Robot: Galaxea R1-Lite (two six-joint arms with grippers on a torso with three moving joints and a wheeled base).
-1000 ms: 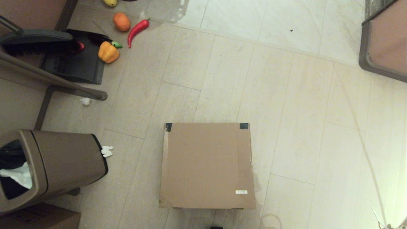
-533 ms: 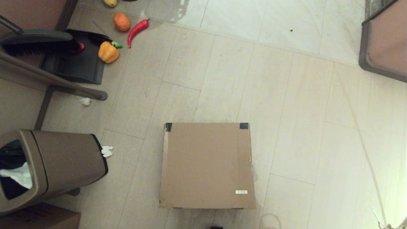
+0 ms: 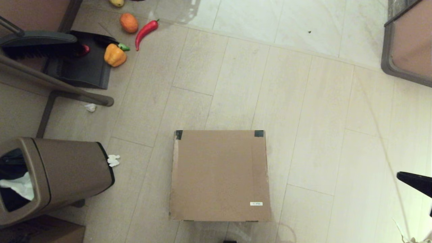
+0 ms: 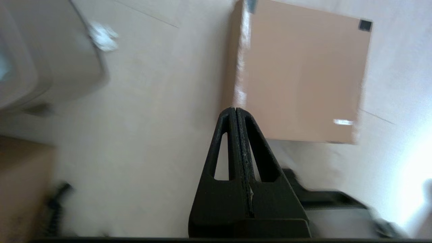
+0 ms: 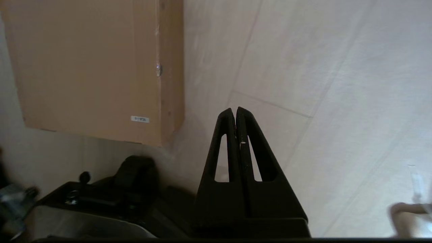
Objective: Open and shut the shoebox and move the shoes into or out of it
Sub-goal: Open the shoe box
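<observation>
shoebox (image 3: 219,175): closed, flat on the floor
trash bin (image 3: 55,175): left of it
right gripper (image 3: 416,182): at right edge

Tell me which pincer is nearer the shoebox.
Likely left: the left pincer, shut, lines up with the shoebox's left edge; the right pincer, shut, hangs over floor off its right side.

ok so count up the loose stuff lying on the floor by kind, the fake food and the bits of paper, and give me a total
Red chili pepper: 1
Orange: 1
Bell pepper, orange-yellow, on the dustpan's edge: 1
Yellow fruit, cut off at the top edge of the head view: 1
White paper scraps: 2
Total: 6
</observation>
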